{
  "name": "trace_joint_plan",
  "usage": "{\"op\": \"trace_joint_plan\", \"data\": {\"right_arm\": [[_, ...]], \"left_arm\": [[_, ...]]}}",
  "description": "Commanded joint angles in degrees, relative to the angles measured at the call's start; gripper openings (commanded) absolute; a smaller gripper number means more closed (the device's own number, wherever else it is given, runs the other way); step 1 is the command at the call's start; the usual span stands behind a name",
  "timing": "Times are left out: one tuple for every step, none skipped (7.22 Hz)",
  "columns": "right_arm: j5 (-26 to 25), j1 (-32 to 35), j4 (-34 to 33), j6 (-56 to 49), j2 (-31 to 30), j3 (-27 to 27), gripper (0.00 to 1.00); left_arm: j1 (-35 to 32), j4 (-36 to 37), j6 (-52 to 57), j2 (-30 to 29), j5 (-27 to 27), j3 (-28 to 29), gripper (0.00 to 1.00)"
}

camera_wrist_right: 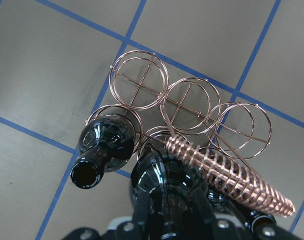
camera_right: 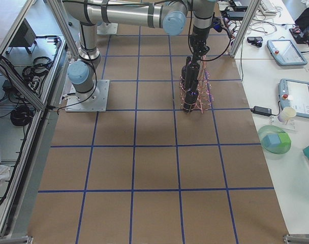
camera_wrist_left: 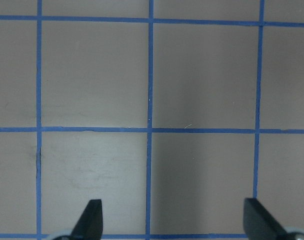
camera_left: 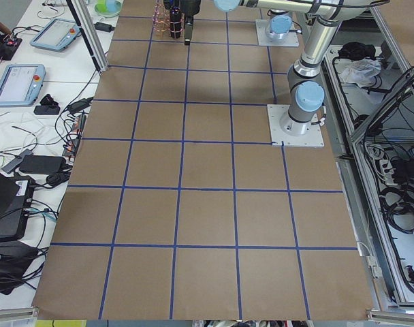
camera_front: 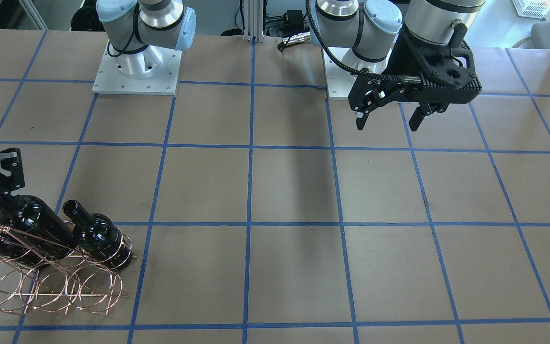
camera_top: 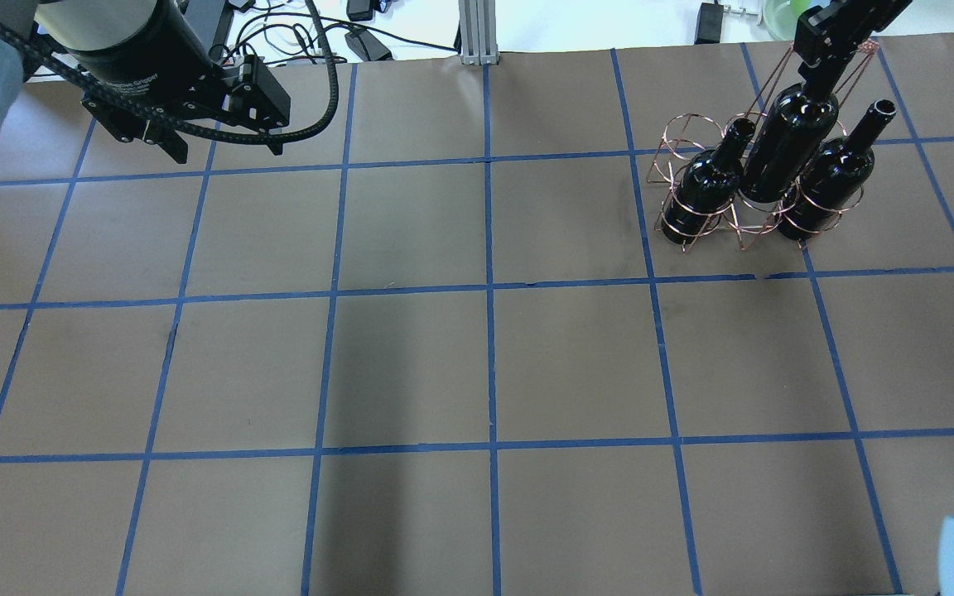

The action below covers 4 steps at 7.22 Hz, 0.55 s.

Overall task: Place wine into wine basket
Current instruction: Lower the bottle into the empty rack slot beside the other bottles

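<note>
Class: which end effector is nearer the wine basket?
Right. The right end effector grips a bottle just above the wine basket; the left end effector hangs open far across the table.

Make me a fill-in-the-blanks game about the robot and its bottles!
1. Count the dark wine bottles at the wine basket: there are ___.
2. The right gripper holds the middle bottle by its ___.
3. The left gripper hangs over bare table, and its fingers are ___, with nothing between them.
Missing words: three; neck; open.
</note>
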Motion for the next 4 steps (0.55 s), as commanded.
{"op": "trace_joint_plan", "data": {"right_arm": [[0.09,0.03,-0.04,0.00,0.70,0.07,0.00],[0.09,0.03,-0.04,0.00,1.14,0.07,0.00],[0.09,-0.06,-0.04,-0.09,1.58,0.07,0.00],[0.09,-0.06,-0.30,-0.87,2.02,0.07,0.00]], "left_arm": [[-0.03,-0.06,-0.26,-0.01,0.08,-0.06,1.00],[-0.03,0.03,-0.26,0.08,0.17,-0.14,1.00],[-0.03,0.03,-0.18,0.16,0.25,-0.49,1.00],[-0.03,0.03,-0.26,0.16,0.08,-0.50,1.00]]}}
